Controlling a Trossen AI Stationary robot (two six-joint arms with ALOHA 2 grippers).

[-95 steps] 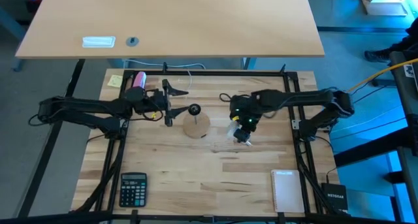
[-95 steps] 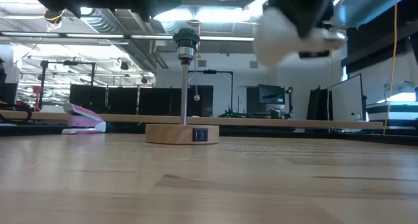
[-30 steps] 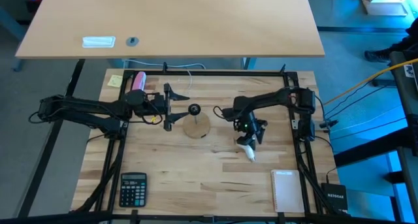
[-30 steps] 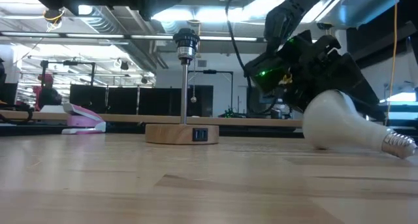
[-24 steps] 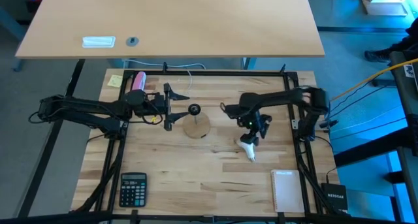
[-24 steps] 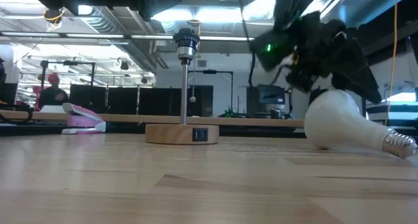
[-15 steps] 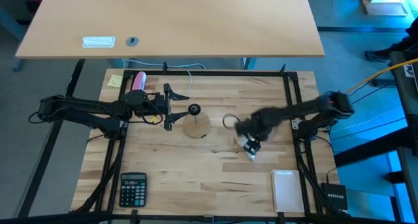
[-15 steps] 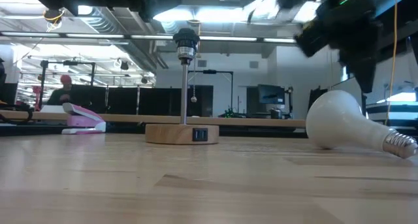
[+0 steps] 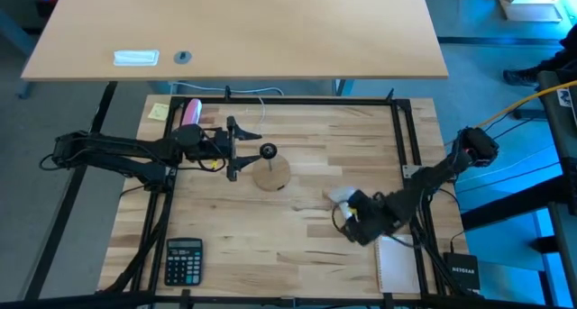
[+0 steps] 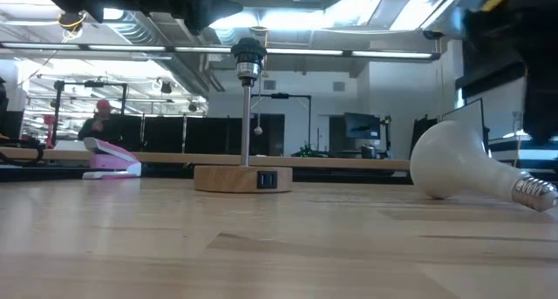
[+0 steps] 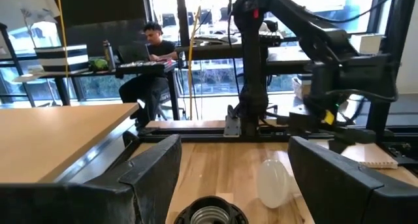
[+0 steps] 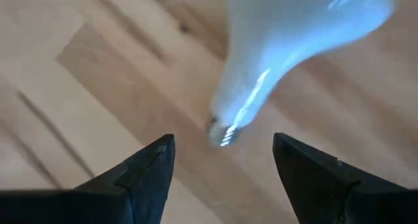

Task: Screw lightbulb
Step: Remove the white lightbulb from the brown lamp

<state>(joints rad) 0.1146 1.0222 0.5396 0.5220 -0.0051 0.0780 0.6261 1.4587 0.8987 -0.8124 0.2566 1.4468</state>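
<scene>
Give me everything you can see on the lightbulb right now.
The lightbulb is a white, matte globe tapering to a ribbed silvery screw base. It lies on its side on the wooden table, not in any socket, and nothing grips it. The right gripper is open above the base end, its fingers either side without touching.

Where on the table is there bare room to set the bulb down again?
Free: the wood between the calculator and notepad, and the far right corner. Crowded: around the socket stand, flanked by the left gripper, and where the lightbulb lies under the right gripper.
</scene>
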